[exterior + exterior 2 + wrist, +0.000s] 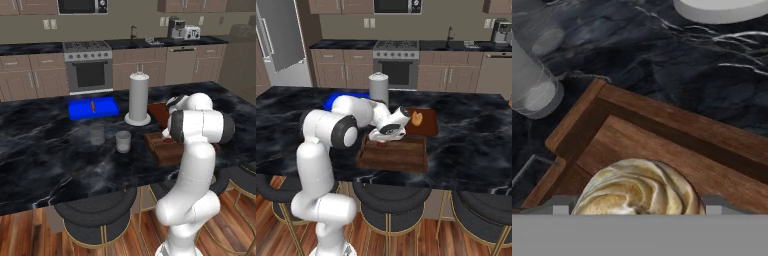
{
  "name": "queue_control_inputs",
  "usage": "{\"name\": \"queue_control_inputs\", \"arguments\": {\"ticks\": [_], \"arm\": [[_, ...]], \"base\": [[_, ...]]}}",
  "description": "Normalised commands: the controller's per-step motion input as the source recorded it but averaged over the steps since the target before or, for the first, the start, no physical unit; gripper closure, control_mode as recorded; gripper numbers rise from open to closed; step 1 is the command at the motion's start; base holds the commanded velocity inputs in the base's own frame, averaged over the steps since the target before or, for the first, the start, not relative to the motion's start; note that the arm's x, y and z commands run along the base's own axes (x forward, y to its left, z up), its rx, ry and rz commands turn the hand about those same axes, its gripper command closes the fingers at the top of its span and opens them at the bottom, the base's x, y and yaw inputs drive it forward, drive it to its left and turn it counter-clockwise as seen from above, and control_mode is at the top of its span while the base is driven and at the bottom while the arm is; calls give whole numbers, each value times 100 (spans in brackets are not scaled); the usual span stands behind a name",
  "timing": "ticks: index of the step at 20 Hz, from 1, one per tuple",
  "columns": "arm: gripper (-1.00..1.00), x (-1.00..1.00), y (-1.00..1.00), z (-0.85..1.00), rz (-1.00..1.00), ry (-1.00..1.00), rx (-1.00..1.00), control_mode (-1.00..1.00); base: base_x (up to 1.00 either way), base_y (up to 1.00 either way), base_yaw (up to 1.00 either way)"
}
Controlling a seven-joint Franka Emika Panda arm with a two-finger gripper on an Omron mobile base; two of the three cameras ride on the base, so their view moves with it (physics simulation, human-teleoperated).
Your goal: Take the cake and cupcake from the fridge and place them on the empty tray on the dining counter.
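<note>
On the dining counter lies the dark wooden tray. My gripper hangs low over the tray's far left corner and is open. The cupcake, with its tan swirled top, sits on the tray floor between my fingertips; whether they touch it I cannot tell. In the right base view the cupcake is a small reddish-brown bit under the hand. The cake is out of view. The silver fridge stands far back at the left.
Two glasses stand just left of the tray; one glass is close to its corner. A tall paper towel holder, a blue tray and a board with bread lie behind. Stools line the counter's near edge.
</note>
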Motion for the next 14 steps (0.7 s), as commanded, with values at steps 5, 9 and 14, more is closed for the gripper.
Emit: {"name": "queue_control_inputs", "arguments": {"ticks": [5,9,14], "arm": [[100,10,0,-21,1,1,0,-100],[100,9,0,-15,0,0,0,-100],[100,2,0,-17,0,0,0,-100]], "base": [[0,0,0],[0,0,0],[0,0,0]]}}
